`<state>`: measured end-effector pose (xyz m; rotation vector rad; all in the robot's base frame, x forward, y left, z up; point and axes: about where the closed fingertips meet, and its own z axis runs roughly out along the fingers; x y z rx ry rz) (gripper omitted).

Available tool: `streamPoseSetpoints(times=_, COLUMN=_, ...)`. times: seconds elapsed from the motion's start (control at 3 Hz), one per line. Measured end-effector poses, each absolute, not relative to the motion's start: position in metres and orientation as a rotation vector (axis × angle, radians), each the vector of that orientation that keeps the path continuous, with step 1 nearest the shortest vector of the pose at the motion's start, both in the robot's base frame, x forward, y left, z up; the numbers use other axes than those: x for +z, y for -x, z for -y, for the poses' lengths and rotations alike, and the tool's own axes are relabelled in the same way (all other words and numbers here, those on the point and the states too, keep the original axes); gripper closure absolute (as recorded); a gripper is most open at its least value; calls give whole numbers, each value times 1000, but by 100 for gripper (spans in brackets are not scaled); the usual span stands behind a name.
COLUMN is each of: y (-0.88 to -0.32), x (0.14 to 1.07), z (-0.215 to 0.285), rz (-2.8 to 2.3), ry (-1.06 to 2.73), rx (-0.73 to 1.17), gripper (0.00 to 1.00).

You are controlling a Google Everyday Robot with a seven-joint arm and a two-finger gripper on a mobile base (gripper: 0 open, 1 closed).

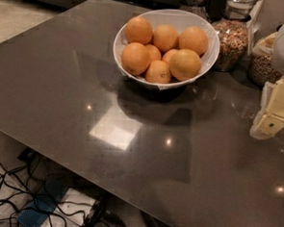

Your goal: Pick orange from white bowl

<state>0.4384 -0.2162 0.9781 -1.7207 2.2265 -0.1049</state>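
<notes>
The white bowl (pixel 207 59) stands at the back of the dark table and holds several oranges. The orange (pixel 185 64), large, round and paler yellowish, lies at the bowl's front right. Deeper-orange fruits fill the rest of the bowl. My gripper (pixel 269 124) is at the right edge of the view, cream-coloured, hanging over the table to the right of the bowl and well apart from it.
Glass jars of cereal (pixel 232 38) stand right behind the bowl, with another jar (pixel 262 65) at the far right. The dark glossy table (pixel 131 134) has its front edge running diagonally below. Cables (pixel 40 201) lie on the floor under it.
</notes>
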Motion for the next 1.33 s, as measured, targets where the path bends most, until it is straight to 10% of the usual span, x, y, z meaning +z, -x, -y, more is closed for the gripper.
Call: streamPoseSetpoints(times=1.33, y=-502, x=963, z=184, rz=-2145, ry=1589, rx=66, gripper=0)
